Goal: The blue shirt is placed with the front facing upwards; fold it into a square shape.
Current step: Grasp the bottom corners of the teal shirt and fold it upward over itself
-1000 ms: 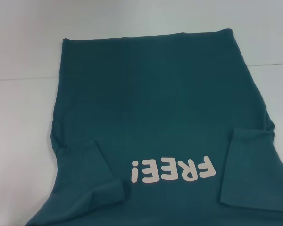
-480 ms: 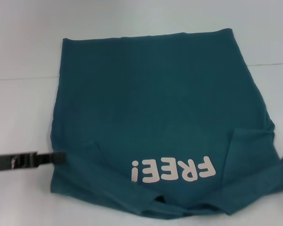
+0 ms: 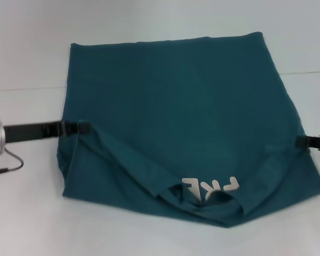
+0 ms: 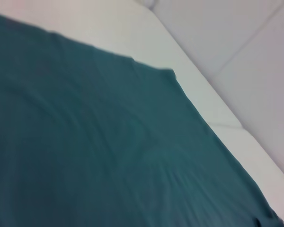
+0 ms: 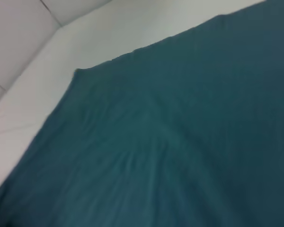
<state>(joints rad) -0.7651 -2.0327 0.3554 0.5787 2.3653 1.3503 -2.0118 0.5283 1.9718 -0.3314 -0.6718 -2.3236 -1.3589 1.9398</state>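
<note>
On the table (image 3: 32, 42), both hands grasping the blue shirt (image 3: 181, 106) fold its near edge over the lettering.

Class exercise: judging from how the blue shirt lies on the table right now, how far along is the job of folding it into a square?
Done: both sleeves seem tucked in, so the blue shirt has fairly straight sides. In hand: the left tool and right tool sit at opposite side edges, the near end lifted over so the FREE! lettering is half covered. Left: laying that fold flat; the shape is not yet square.
</note>
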